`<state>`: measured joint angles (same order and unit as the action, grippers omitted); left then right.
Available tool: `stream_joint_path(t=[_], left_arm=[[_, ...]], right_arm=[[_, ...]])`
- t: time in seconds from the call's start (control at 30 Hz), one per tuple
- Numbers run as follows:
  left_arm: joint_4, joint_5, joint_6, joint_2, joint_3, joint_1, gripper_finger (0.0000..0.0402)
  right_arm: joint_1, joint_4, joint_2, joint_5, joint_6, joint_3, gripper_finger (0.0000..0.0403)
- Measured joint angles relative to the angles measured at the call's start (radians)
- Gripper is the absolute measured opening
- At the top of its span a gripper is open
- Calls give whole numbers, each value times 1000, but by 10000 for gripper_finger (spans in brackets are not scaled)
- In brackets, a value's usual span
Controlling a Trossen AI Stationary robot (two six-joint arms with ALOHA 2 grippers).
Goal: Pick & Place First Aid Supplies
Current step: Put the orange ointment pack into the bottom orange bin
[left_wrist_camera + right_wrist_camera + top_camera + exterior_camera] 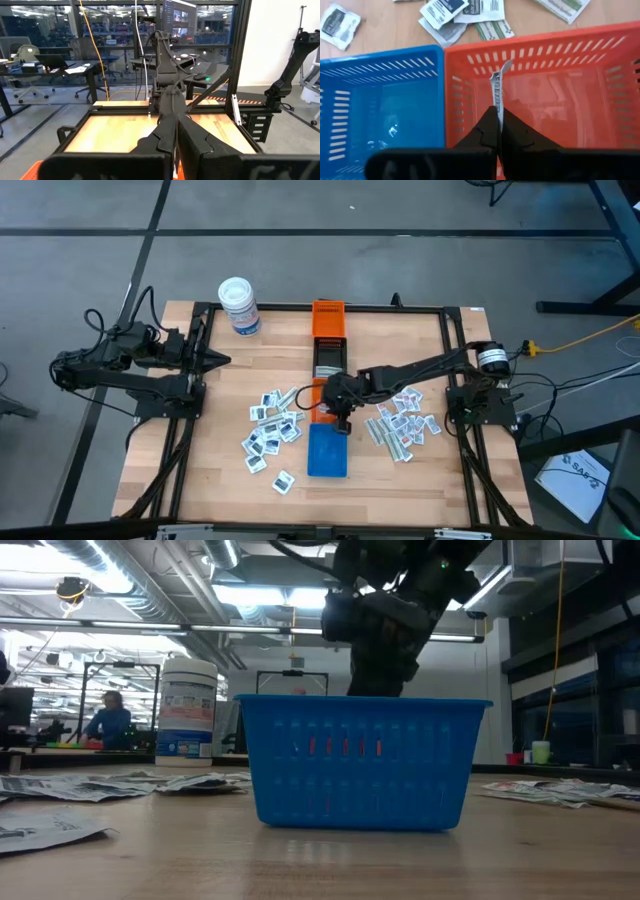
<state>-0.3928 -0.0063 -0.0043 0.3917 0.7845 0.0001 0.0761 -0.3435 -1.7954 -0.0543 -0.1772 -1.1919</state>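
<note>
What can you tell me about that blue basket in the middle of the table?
The blue basket looks like plastic, rectangular, with slotted walls and an open top. It stands upright on the wooden table, nearest the table's front edge in a row of bins. Its inside looks empty. An orange bin stands against its side, and the right gripper hangs by it.

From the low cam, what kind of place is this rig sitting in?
Looks like a robotics lab or an open industrial workspace. Exposed ceiling ducts and strip lights run overhead, a person sits at a bench far behind the table, and the left wrist view shows office desks behind glass.
</note>
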Motion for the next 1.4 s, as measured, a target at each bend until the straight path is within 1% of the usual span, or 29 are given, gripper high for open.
stream_joint_path(t=[0.2, 0.4, 0.57, 0.73, 0.93, 1.17, 1.3, 1.4], left_arm=[[0, 0, 0, 0, 0, 0, 11], [0, 0, 0, 0, 0, 0, 11], [0, 0, 0, 0, 0, 0, 8], [0, 0, 0, 0, 0, 0, 13], [0, 0, 0, 0, 0, 0, 9], [0, 0, 0, 0, 0, 0, 11], [0, 0, 0, 0, 0, 0, 12], [0, 0, 0, 0, 0, 0, 10]], right_arm=[[-10, 1, 1, 6, -12, 0, 45], [-16, 0, 4, 9, -19, 0, 100], [-20, -18, 61, 8, -6, 0, 131], [-34, -94, 145, 9, -18, 0, 135], [-37, -243, 240, 9, -117, 0, 131], [-9, -446, 305, 9, -304, 0, 130], [22, -528, 312, 8, -414, 0, 130], [48, -558, 315, 9, -483, 8, 130]])
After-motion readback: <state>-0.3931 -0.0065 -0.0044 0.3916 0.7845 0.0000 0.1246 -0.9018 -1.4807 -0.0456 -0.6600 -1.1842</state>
